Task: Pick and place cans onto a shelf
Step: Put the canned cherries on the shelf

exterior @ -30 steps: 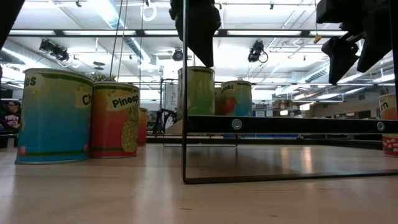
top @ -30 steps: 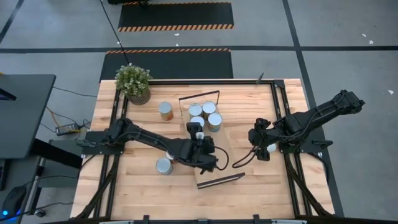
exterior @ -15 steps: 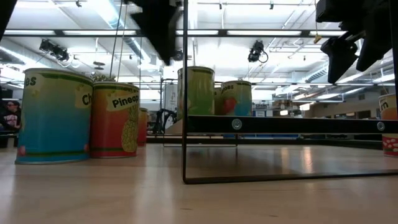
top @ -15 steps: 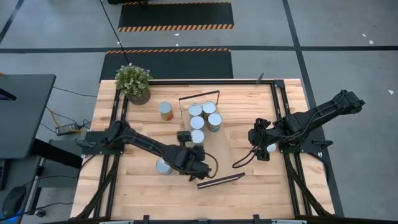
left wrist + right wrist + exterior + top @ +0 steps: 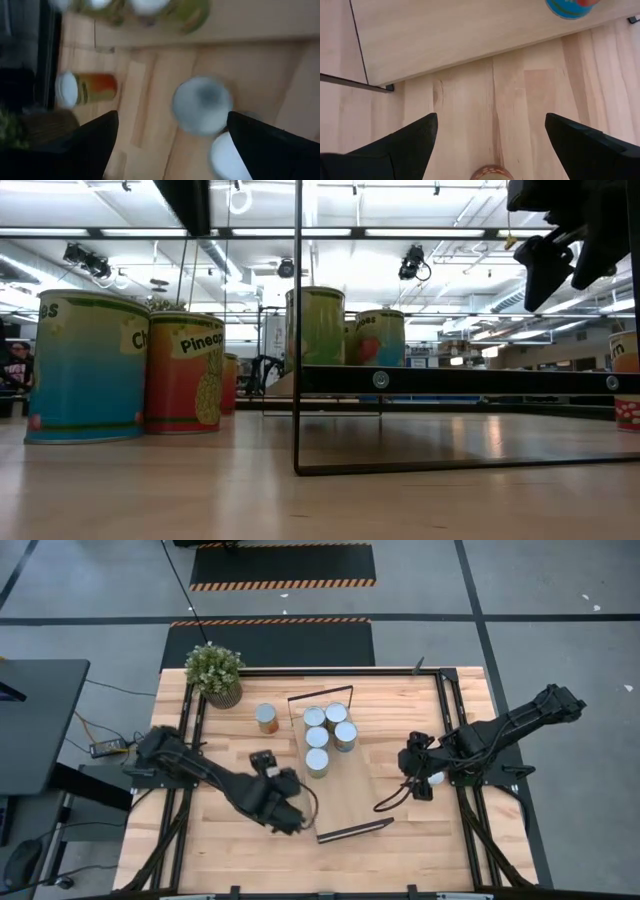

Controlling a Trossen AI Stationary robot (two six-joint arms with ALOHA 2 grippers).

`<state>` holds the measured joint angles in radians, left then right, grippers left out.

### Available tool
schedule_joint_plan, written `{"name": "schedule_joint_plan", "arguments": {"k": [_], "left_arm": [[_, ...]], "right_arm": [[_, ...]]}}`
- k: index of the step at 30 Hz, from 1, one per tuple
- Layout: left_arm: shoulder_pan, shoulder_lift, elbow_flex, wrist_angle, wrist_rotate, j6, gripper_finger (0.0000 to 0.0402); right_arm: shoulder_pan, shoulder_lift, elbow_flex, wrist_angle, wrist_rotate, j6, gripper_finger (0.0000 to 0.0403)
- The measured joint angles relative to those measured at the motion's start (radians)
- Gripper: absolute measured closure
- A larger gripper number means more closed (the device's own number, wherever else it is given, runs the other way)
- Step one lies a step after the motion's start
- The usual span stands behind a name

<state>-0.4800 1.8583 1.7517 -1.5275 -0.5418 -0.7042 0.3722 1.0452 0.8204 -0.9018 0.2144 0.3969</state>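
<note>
Five cans [image 5: 325, 732] are seen standing upright on the shelf [image 5: 345, 795], gathered close together toward its far end near the black wire frame [image 5: 320, 697]; probably they were grouped there so that the near part of the board is left free for more. The shelf is a long, pale, smooth wooden board raised above the tabletop [image 5: 420, 850], which is made of wider planks with visible grain.

One can [image 5: 266, 718] with an orange side is left on the tabletop, just beside the shelf and near the potted plant [image 5: 214, 673]. In the left wrist view another can [image 5: 202, 105] with a round silvery top is seen below the left gripper [image 5: 285, 818], and the white edge of a further one [image 5: 227, 155] beside it, both on the tabletop. These cans are judged to be not yet placed.

The left gripper is held over the tabletop near the shelf's long edge, with its fingers spread wide and nothing between them; this pose seems suited for coming down around the can under it. The right gripper [image 5: 423, 783] waits well apart on the right side, also with its fingers wide and empty, near a can on the tabletop.

In the low view the can labels look glossy and printed, the cylinders smooth.
</note>
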Motion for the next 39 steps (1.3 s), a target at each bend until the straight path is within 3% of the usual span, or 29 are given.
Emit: {"name": "schedule_joint_plan", "arguments": {"k": [3, 9, 15, 22, 25, 32, 39], "left_arm": [[0.031, -0.094, -0.151, 0.137, 0.067, -0.013, 0.0024], [0.114, -0.26, -0.401, 0.317, 0.298, -0.044, 0.0024], [0.165, -0.35, -0.532, 0.532, 0.349, -0.095, 0.0024], [0.172, -0.35, -0.567, 0.535, 0.469, -0.081, 0.0024], [0.143, -0.387, -0.568, 0.493, 0.476, -0.112, 0.0024], [0.019, -0.447, -0.568, 0.339, 0.447, -0.319, 0.0024], [-0.1, -0.404, -0.568, 0.335, 0.46, -0.461, 0.0024]], "right_arm": [[0.006, 0.001, 0.0, 0.001, 0.0, -0.007, 0.0026], [0.006, 0.001, 0.0, 0.011, 0.0, -0.015, 0.0026], [0.005, 0.001, 0.0, 0.018, 0.004, -0.026, 0.0026], [0.005, 0.001, 0.0, 0.019, 0.004, -0.026, 0.0026], [0.006, 0.001, 0.0, 0.019, 0.004, -0.026, 0.0025], [0.005, 0.001, 0.0, 0.028, 0.004, -0.026, 0.0026], [0.006, 0.001, 0.0, 0.043, 0.004, -0.033, 0.0025]]}}
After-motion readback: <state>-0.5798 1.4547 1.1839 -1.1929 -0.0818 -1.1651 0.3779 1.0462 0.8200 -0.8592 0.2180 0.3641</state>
